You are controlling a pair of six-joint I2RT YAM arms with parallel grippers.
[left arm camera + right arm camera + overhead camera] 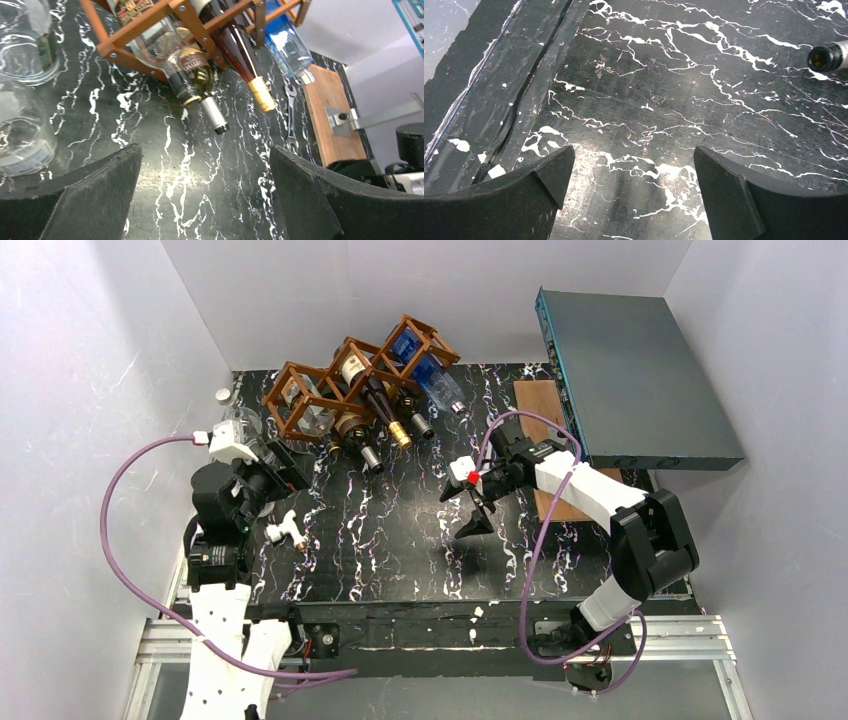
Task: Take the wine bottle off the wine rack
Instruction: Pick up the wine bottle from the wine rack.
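Note:
The reddish-brown wine rack (292, 366) stands at the back of the black marble table and holds several bottles, necks pointing toward me. In the left wrist view the rack (140, 27) carries a clear wine bottle (197, 82) with a black cap, an amber bottle (245, 60) with gold foil and a blue bottle (287, 45). My left gripper (288, 472) (205, 160) hangs open left of and in front of the rack, holding nothing. My right gripper (467, 508) (634, 160) stands open over bare table right of the rack; a bottle mouth (826, 56) shows at its far right.
Clear glass jars (22, 50) sit left of the rack beside my left arm. A wooden board (545, 430) and a large grey-teal box (640, 375) fill the back right. A wrench (291, 120) lies beside the board. A small white part (284, 530) rests near the left arm.

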